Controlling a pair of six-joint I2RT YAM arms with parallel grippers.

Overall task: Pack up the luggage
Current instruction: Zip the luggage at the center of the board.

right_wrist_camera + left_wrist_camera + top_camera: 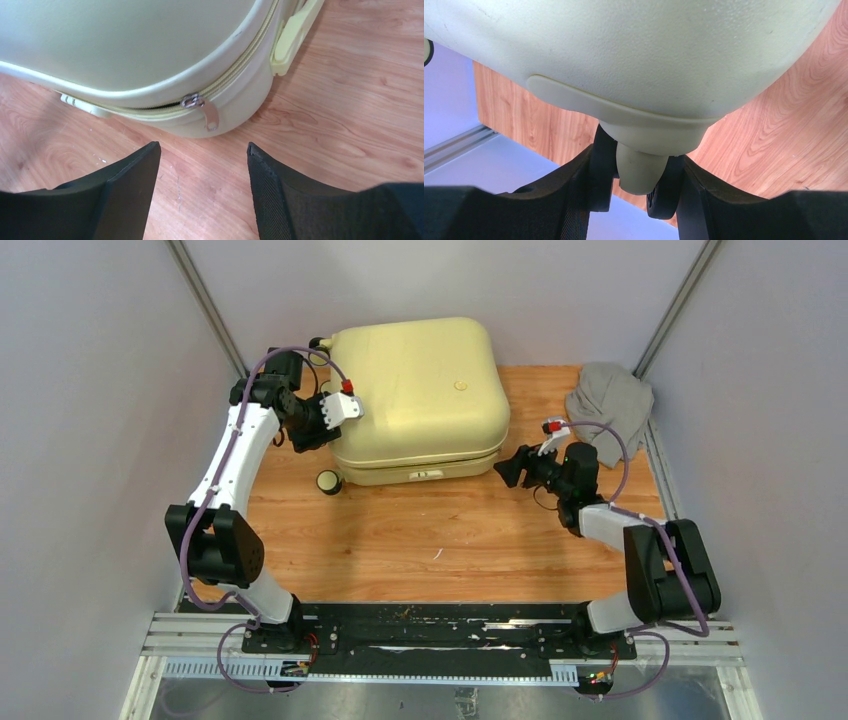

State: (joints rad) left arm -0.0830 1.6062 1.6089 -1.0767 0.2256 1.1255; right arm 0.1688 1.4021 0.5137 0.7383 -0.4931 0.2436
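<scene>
- Two arms reach over the wooden bench (pixel 420 540). Toward its far-left corner we see the left gripper (pixel 338 418) pushed in against the left end of the luggage (pixel 420 390).
- From the left wrist view, we find that gripper about half closed. Its fingers (pixel 574 190) press on either side of a rounded cream stub (pixel 640 167) at the end of the shell, and the stub is what it has hold of.
- At centre, toward the far edge, the luggage lies flat with its lid down, pale yellow and by far the largest thing on the bench.
- Just off the case's near-right corner we see the right gripper (pixel 505 468), its jaws spread wide over bare wood, holding nothing and clear of the shell.
- Its wrist view shows us a metal zip pull (pixel 212 117) hanging from the seam just ahead of the fingers.
- In the far-right corner, a crumpled grey cloth (pixel 610 400) lies on the bench, apart from the case.
</scene>
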